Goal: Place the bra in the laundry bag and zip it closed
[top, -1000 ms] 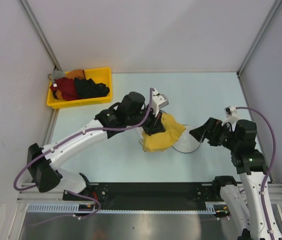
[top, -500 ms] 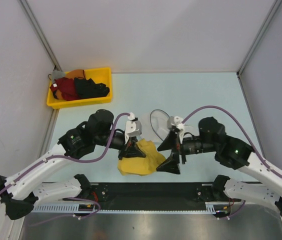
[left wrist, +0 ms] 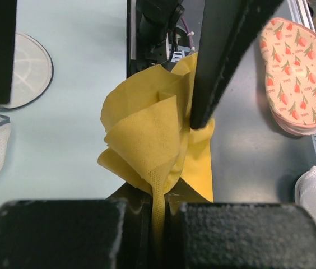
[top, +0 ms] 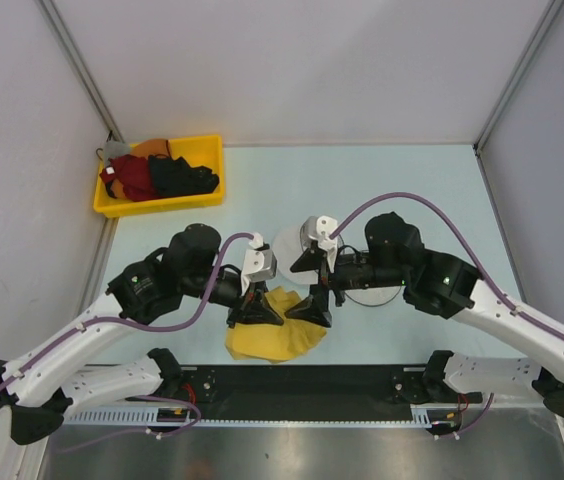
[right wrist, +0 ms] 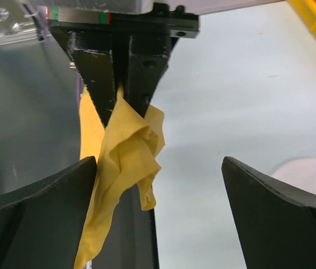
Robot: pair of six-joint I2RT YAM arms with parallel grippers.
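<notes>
White walls enclose a pale green tabletop (top: 412, 200), with both arms reaching inward from its near edge. At the far left corner sits a yellow bin (top: 162, 207) holding dark and red clothes (top: 162, 178).

The laundry bag (top: 290, 245) lies open near the middle of the tabletop, just behind the two pincers. One round white mesh half shows there, and the dark wire rim of the other shows under the right arm.

The bra (top: 277, 338), a crumpled piece of yellow fabric, hangs from the left pincer (top: 255, 310). Its folds spread over the near edge of the tabletop, apart from the bag.

The left pincer is clamped tight on a narrow strip of the bra. The right pincer (top: 310, 285) faces it with its fingers spread wide and holds nothing.

By the metal rail nearby lies a pink printed pad (left wrist: 295, 78).
</notes>
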